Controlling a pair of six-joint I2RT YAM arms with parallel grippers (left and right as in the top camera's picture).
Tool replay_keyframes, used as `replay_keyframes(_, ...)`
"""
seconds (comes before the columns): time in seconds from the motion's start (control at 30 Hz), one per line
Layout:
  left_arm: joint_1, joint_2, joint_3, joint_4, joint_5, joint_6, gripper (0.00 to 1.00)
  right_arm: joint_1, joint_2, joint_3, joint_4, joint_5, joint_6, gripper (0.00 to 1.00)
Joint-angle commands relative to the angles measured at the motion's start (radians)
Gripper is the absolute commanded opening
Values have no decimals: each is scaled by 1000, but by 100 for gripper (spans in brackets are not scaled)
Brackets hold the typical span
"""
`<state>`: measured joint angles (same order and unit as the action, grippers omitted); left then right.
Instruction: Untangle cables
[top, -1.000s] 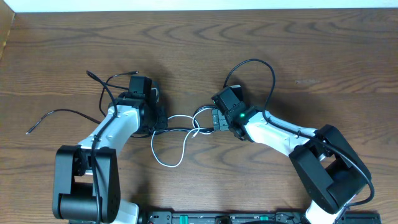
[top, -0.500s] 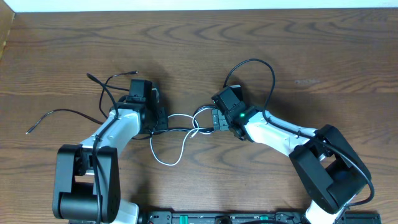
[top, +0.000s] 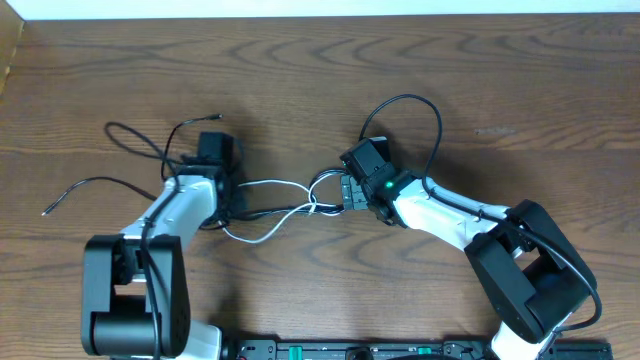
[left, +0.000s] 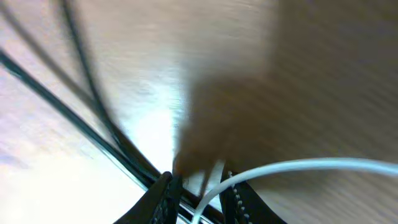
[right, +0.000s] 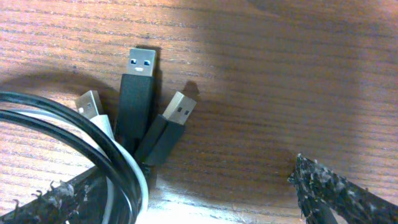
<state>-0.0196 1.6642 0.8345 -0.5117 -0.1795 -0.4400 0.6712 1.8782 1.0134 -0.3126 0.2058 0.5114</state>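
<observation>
Basically the pull-apart step. The cables (top: 285, 205) stretch across the middle of the desk (top: 500, 80), between the two arms.

The left tool (left: 202, 199) has its jaws narrow. The white cable (left: 298, 167) runs out between them and the black cables (left: 81, 93) pass by its left finger. The wrist view is blurred, so I cannot tell if anything is really clamped.

The right tool (right: 199, 190) stands wide apart and holds nothing. It hovers low over the plugs (right: 138, 81), and a black-and-white bundle crosses by its left finger.

Where the cables are:
- One loose black end trails off far left of the left arm, another lies just behind the left tool.
- The tangle sits near the right tool, small loops of white and black crossing each other.
- One black loop arcs up on the far side of the right wrist.

How they look:
- Thin, limp cords, one white and the rest black.
- Three USB-type plugs lie fanned together flat on the wood: two with black housings, one pale with a metal tip.
- None is clearly separate yet, so the task is probably early to middle.

Next move, my guess: the right tool needs to close on one plug or one strand to anchor it while the left draws a single cable out leftward. It calls for picking one cord only, since the strands overlap tightly at the crossing. Grabbing the bundle would likely just drag the knot along.
</observation>
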Motion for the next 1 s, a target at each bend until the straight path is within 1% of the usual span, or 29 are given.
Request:
replay_keyframes(0.0, 79, 18, -21, -30, -41, -74, 27, -8, 97, -74, -58, -91, 8, 92)
replay_keyframes(0.23, 223, 18, -21, -56, 82, -74, 27, -8, 97, -74, -61, -85, 8, 92)
replay_keyframes(0.37, 291, 18, -23, -64, 121, -74, 27, -8, 97, -74, -62, -85, 8, 92)
replay_keyframes(0.57, 338, 18, -27, -60, 215, -74, 27, -8, 97, -74, -61, -85, 8, 93)
replay_keyframes(0.6, 338, 18, -27, -60, 221, -74, 29, -8, 97, -74, -61, -85, 8, 92)
replay_keyframes(0.63, 337, 18, -27, -60, 224, -74, 35, -8, 97, -74, -61, -85, 8, 93)
replay_keyframes(0.67, 337, 18, -27, -60, 227, -74, 38, -8, 97, -74, -58, -85, 8, 93)
replay_keyframes(0.73, 336, 18, -27, -58, 251, -74, 42, -8, 97, -74, -58, -85, 8, 93)
replay_keyframes(0.77, 336, 18, -27, -56, 269, -69, 43, -8, 97, -74, -58, -86, 9, 93)
replay_keyframes(0.83, 336, 18, -26, -46, 330, -23, 44, -7, 97, -74, -58, -86, 16, 93)
replay_keyframes(0.9, 336, 12, -24, -31, 435, 40, 44, -6, 97, -74, -53, -98, 15, 92)
replay_keyframes(0.97, 336, -12, -23, -27, 467, 59, 44, -6, 96, -72, -40, -109, 10, 92)
